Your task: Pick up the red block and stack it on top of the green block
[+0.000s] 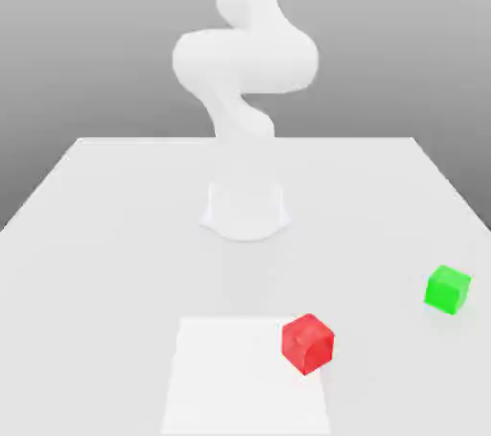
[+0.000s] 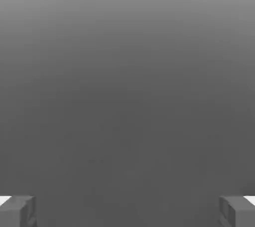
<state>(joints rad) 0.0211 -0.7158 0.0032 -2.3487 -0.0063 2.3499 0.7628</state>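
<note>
The red block sits on the table near the front, a little to the exterior view's right of the middle. Farther to the exterior view's right and slightly farther back rests the green block, apart from the red one. In the hand view my gripper is open, its two fingertips standing wide apart with nothing between them against a plain grey background. The white arm rises from its base and bends upward past the top edge of the exterior view.
The arm's round base stands at the middle of the pale grey table. A lighter square patch lies on the table at the front, with the red block on its far right corner.
</note>
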